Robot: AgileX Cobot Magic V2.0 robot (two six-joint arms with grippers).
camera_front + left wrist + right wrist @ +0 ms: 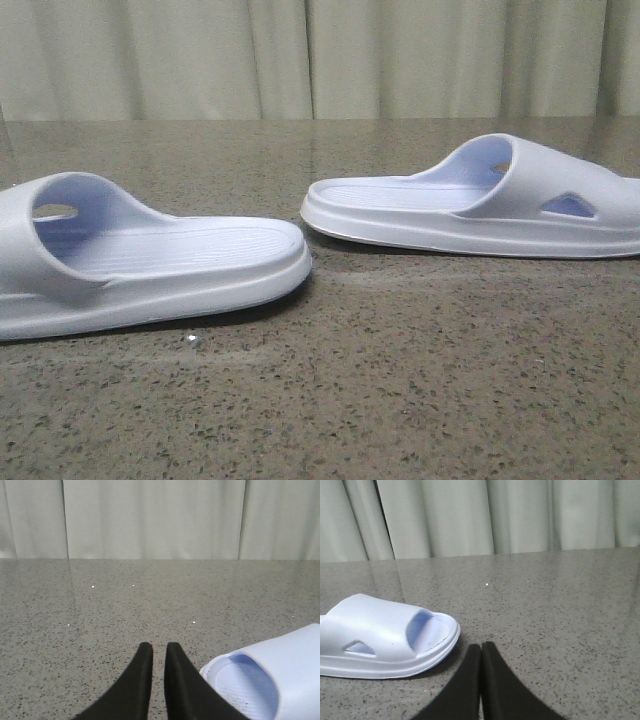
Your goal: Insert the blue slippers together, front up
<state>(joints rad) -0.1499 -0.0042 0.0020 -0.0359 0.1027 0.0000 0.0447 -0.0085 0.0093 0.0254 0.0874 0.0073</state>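
Two pale blue slippers lie on the speckled table, soles down. In the front view the left slipper [150, 265] is near, its heel end pointing right. The right slipper [480, 205] lies farther back, its heel end pointing left. My left gripper [159, 647] hovers low over the table with its jaws a narrow gap apart and empty; the strap end of one slipper [270, 675] lies close beside it. My right gripper [481, 646] is shut and empty; the other slipper [380, 635] lies beside it, a short gap away. Neither gripper shows in the front view.
The speckled stone table [400, 380] runs back to a pale curtain [320, 55] along its far edge. Bare table lies in front of both grippers.
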